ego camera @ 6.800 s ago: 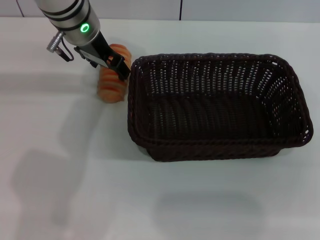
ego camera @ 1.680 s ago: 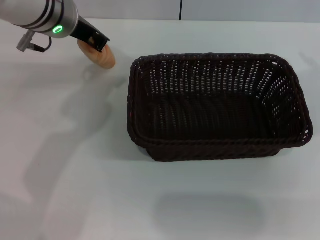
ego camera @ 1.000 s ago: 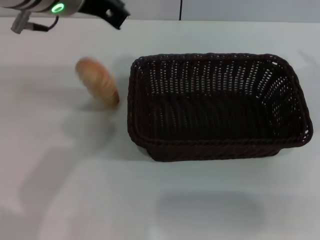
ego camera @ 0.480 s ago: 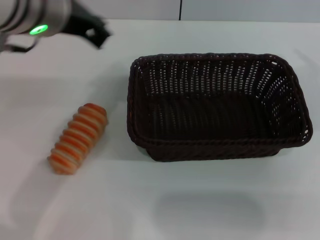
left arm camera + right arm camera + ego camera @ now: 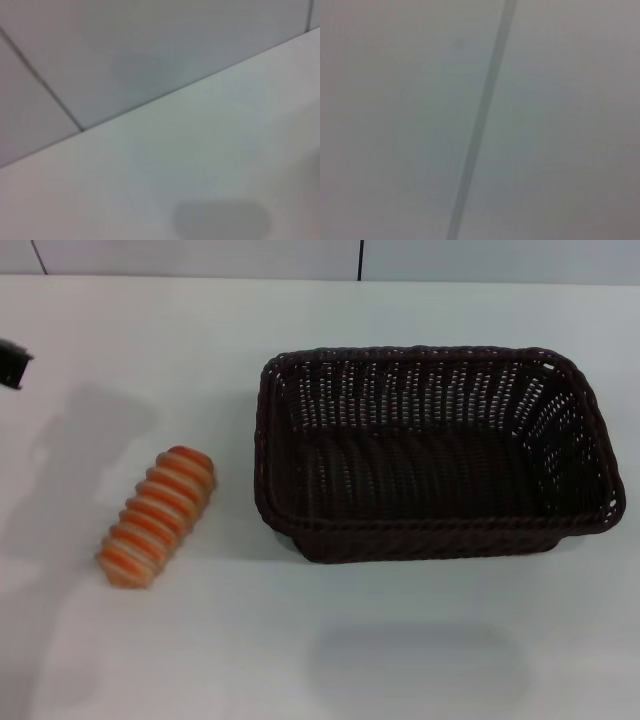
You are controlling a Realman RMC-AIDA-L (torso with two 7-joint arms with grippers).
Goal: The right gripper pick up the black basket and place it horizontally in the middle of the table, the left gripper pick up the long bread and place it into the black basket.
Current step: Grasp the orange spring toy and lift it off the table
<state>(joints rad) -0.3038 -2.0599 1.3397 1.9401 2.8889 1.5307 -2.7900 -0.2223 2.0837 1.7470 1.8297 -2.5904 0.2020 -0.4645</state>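
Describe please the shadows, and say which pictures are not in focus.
Head view: sharp; the black basket darkens the table along its near side, the long bread lies beside a wide grey shadow, and another soft patch sits near the front edge. Only a dark tip of the left end effector shows at the edge. Left wrist view: soft, one faint shadow patch. Right wrist view: blurred, one dark slanting line.

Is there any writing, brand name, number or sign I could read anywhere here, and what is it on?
None: no readable text, label, number or sign appears in any view.
The black basket shows only bare weave.
The long bread has only orange and pale stripes.
The table is plain white.
The left gripper is only a dark sliver at the edge.
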